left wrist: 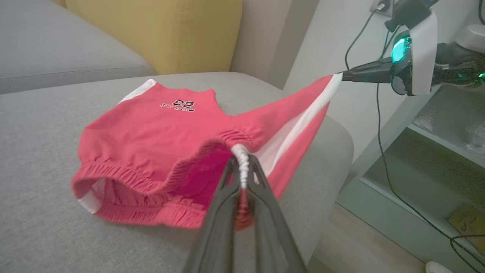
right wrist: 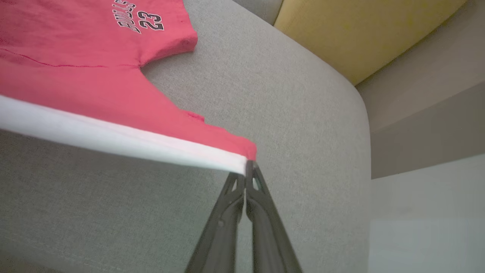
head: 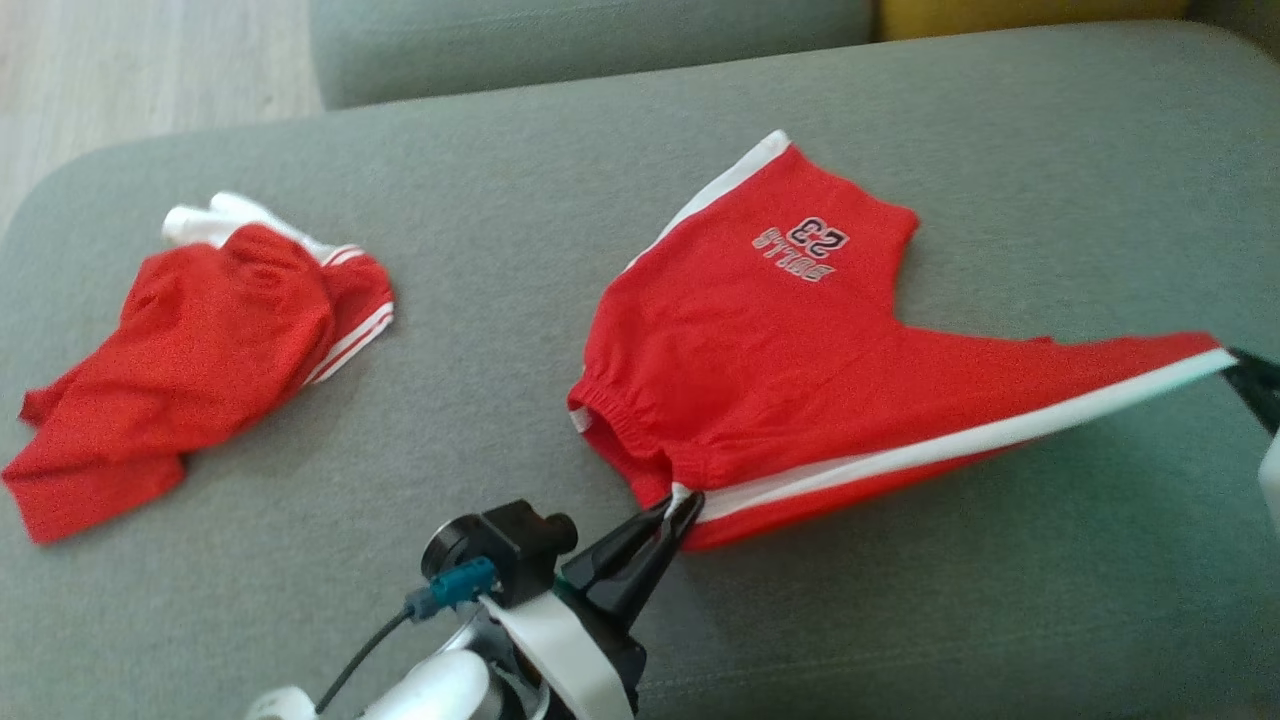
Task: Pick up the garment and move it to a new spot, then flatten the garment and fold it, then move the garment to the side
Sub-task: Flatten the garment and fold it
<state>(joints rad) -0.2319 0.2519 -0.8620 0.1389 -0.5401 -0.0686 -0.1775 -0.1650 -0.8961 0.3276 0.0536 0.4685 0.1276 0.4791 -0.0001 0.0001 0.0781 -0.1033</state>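
The garment (head: 780, 350) is a pair of red shorts with white side stripes and a "23" print, partly lying on the grey sofa seat (head: 600, 200). My left gripper (head: 682, 505) is shut on the elastic waistband at the white stripe, seen close up in the left wrist view (left wrist: 242, 163). My right gripper (head: 1238, 362) is shut on the tip of the leg hem at the right edge (right wrist: 248, 163). The near side of the shorts (left wrist: 288, 125) is stretched taut and lifted between both grippers; the far leg rests on the cushion.
A second red and white garment (head: 200, 350) lies crumpled on the seat's left. A yellow cushion (left wrist: 159, 30) leans at the sofa back. Beyond the sofa's right edge are a white shelf unit (left wrist: 435, 159), black cables and wooden floor.
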